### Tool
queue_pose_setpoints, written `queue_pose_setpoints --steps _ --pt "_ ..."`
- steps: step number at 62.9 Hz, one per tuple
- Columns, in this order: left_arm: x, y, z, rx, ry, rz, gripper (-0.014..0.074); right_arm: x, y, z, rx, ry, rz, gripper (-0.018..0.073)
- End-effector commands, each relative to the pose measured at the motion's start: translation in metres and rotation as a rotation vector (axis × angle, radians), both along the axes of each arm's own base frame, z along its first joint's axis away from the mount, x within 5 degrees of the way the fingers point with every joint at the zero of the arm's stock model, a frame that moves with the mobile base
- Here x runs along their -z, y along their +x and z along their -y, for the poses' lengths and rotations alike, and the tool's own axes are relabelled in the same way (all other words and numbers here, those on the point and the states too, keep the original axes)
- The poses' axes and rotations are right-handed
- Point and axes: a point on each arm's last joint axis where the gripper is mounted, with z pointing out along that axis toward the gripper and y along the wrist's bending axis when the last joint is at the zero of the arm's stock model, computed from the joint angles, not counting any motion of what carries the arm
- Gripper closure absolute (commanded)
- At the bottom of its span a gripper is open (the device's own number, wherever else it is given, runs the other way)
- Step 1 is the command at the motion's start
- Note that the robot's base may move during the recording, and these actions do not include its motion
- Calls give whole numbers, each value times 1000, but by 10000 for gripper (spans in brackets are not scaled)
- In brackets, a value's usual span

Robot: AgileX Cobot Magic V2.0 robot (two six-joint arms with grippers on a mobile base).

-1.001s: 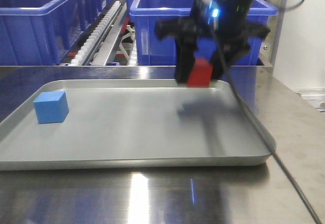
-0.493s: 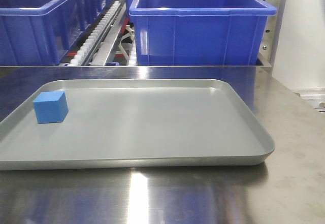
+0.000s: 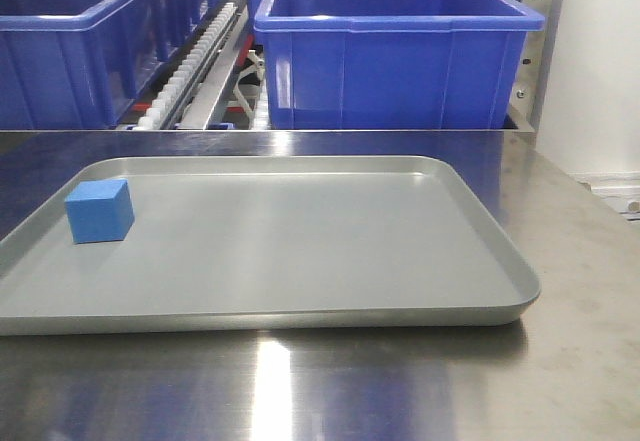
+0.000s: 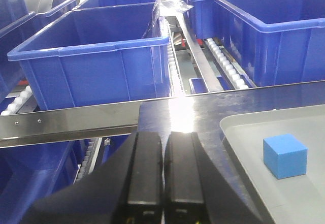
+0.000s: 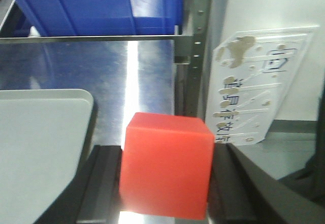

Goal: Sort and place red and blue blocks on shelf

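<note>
Far left stood the shelf (image 4: 66,125), its steel front rail running along the back of the table (image 3: 560,231), white rollers (image 3: 185,71) sloping up between the blue bins (image 4: 96,56). From what I could see, no block lay on the rail or the rollers, and the bins I could look into appeared bare.

The left gripper (image 4: 163,138) hung low just in front of that rail, jaws pressed together with nothing between them. To its right began the tray (image 3: 300,231). The blue block (image 3: 99,211) sat flat on the tray, close to the left rim and well apart from both grippers.

The rest of the tray, over to its right rim, was bare. The front camera showed neither arm.

Past the tray's right corner, the right gripper (image 5: 165,186) held the red block (image 5: 167,168) clamped squarely between its two fingers. The block was off the tray and over the table, near the shelf's upright post (image 5: 195,56).

By my reckoning the job was not halfway. The red block was picked but not yet placed. The blue block had not been touched. What remained was setting the red one on the shelf, then fetching and placing the blue one in its own spot.
</note>
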Motion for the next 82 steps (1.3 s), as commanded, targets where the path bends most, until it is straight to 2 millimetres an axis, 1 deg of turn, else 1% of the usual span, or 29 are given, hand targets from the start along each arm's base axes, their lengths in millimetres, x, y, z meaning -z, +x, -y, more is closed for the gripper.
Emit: queue_pose_setpoints --steps 1,8,14,82 --pt "4 0 1 9 -10 58 464 -5 -13 5 22 0 120 503" --pt "4 0 1 9 -10 58 464 11 -23 7 33 -2 111 503" --pt "4 0 1 9 -10 58 464 17 -25 7 33 -3 103 503" --pt "4 0 1 9 -10 58 464 17 -25 7 33 -2 106 503"
